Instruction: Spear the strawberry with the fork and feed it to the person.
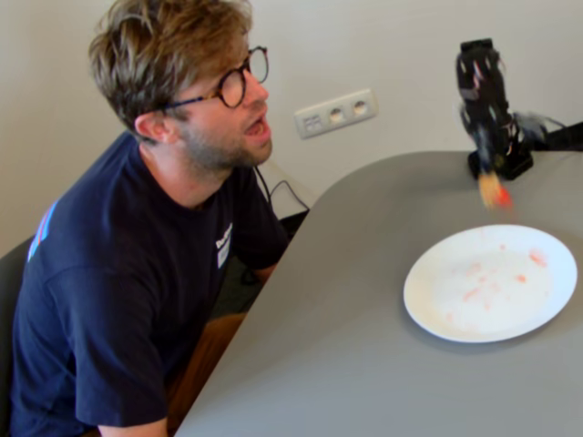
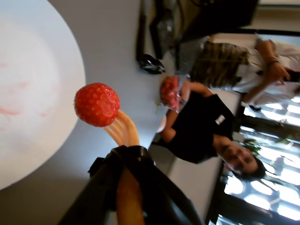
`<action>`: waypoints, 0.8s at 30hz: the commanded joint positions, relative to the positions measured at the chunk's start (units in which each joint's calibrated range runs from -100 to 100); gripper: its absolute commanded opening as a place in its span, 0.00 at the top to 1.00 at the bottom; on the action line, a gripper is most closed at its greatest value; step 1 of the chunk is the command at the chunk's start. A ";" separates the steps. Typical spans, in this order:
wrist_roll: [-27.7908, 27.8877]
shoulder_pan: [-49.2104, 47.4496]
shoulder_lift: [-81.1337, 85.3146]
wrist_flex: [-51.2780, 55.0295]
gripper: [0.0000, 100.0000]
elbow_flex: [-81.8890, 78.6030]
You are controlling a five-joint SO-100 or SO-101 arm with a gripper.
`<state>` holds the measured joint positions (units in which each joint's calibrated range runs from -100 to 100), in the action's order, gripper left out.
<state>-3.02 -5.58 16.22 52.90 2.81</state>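
The strawberry [image 2: 97, 104] is stuck on the tines of the yellow-orange fork [image 2: 124, 132], which my black gripper [image 2: 127, 157] holds by the handle. In the fixed view the gripper [image 1: 493, 157] hangs above the table's far right, with the blurred fork [image 1: 490, 188] and the strawberry [image 1: 503, 196] pointing down, just beyond the far edge of the white plate [image 1: 437, 309]. The person [image 1: 182, 118], with glasses and a navy T-shirt, sits at the left with his mouth open, facing the arm and well apart from the fork.
The plate [image 2: 42, 154] bears only pink juice smears. The grey table [image 1: 319, 364] curves away at the left. A wall socket [image 1: 335, 113] is behind. The wrist view shows a punnet of red fruit [image 2: 169, 91] and two other people [image 2: 206, 126] beyond the table.
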 commanded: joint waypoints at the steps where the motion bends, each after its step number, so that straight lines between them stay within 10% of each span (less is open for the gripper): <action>1: 0.30 6.32 11.60 0.63 0.99 1.07; 8: 0.35 28.04 24.73 -1.37 0.99 0.89; 13: -0.23 40.58 24.56 -22.78 0.99 -8.40; 24: -0.23 44.68 13.13 -52.11 0.99 -17.42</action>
<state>-3.02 37.53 33.33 4.76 -17.21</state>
